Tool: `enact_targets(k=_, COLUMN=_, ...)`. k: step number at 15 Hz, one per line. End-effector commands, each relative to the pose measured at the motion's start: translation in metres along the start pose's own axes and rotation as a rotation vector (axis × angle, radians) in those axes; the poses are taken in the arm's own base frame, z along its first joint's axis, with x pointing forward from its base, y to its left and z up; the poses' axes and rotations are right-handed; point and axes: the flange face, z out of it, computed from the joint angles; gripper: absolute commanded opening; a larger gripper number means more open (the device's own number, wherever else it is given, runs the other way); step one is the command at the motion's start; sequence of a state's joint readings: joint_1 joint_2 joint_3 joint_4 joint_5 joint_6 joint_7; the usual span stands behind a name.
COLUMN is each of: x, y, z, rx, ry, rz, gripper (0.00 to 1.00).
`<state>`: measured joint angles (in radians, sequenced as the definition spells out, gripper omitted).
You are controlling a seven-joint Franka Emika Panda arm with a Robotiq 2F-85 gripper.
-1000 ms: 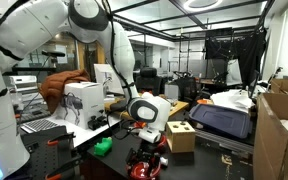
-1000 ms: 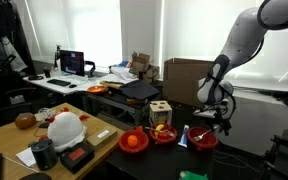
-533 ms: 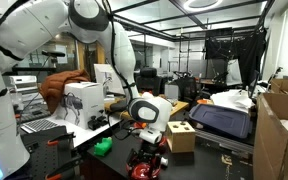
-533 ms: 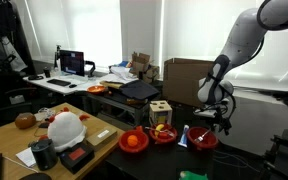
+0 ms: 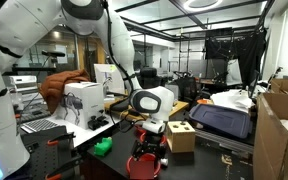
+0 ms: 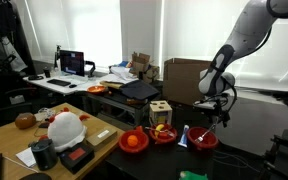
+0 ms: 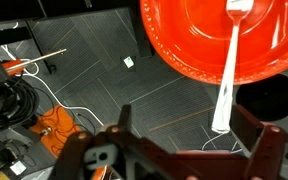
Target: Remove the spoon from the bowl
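Observation:
The wide red bowl point(image 7: 209, 40) fills the top of the wrist view and stands on the dark table in both exterior views point(image 6: 204, 141) point(image 5: 144, 166). A white spoon point(image 7: 229, 70) has its head in the bowl, and its handle leans out toward the camera. My gripper point(image 7: 189, 118) hangs above the bowl with its fingers wide apart. The handle end lies between the fingers, close to the right one, with no finger closed on it. The gripper also shows in both exterior views point(image 6: 211, 121) point(image 5: 149, 140).
A smaller red dish point(image 6: 165, 134) with fruit and an orange bowl point(image 6: 134, 142) stand beside the bowl. A tan wooden box point(image 6: 160, 110) point(image 5: 181, 136) is behind them. Cables point(image 7: 14, 95) lie on the floor beyond the table edge. A green object point(image 5: 103, 146) is nearby.
The arm has lifted, so the gripper now stands higher above the red bowl than before. The bowl and the other dishes have not moved.

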<state>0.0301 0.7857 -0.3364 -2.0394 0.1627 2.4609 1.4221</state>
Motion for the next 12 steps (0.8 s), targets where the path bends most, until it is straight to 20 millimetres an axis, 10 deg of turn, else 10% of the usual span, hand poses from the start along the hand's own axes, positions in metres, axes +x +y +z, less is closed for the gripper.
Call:
enact_targets(k=1, x=0.003, y=0.003, z=-0.016, rx=0.024, ry=0.012, rz=-0.016, gripper=1.00)
enact_targets(k=12, x=0.024, y=-0.043, z=0.030, rx=0.130, ry=0.009, rz=0.010, gripper=1.00)
